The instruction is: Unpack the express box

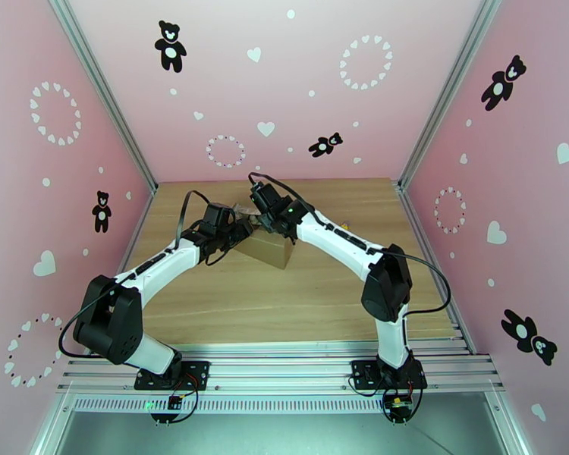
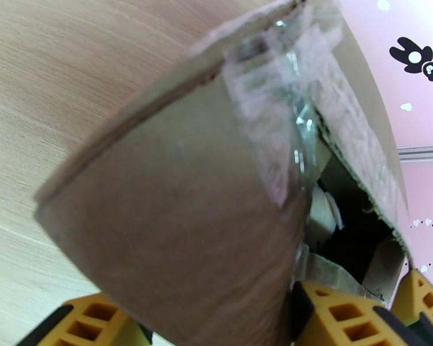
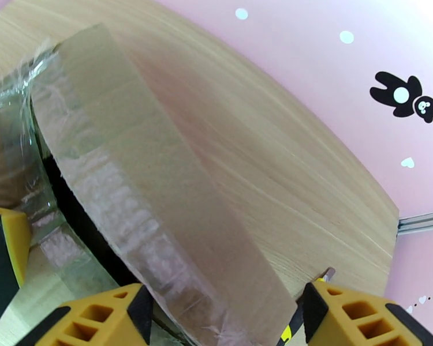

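Tape [image 2: 280, 116] was split; left claw [image 2: 211, 321] and right claw [image 3: 222, 318] stood apart, each straddling a flap [image 2: 170, 226] of the express box [image 1: 269, 252]; contents were not yet out

Left gripper [image 1: 241, 230], right gripper [image 1: 265, 218] at box [image 1: 270, 252]

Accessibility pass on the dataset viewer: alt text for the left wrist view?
A raised cardboard flap of the express box stands close to the lens between the yellow fingers of the left gripper, torn clear tape along its edge. Past it the box gapes dark with something pale inside; wooden table left, pink wall right.
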Action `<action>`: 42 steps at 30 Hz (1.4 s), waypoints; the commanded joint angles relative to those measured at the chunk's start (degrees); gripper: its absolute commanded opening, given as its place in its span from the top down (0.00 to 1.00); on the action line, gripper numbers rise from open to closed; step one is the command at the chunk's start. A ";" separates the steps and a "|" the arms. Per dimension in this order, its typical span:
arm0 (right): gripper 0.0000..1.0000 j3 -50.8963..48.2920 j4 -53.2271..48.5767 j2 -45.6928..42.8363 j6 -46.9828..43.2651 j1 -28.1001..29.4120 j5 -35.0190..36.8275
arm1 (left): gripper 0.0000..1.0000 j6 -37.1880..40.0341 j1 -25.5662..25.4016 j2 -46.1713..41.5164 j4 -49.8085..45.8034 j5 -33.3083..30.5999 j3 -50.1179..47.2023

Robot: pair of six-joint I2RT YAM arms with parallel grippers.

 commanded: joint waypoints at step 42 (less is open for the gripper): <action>0.26 7.57 -3.42 -0.53 9.03 -12.62 -28.45 | 0.34 6.52 -0.67 1.24 -24.03 -2.55 5.70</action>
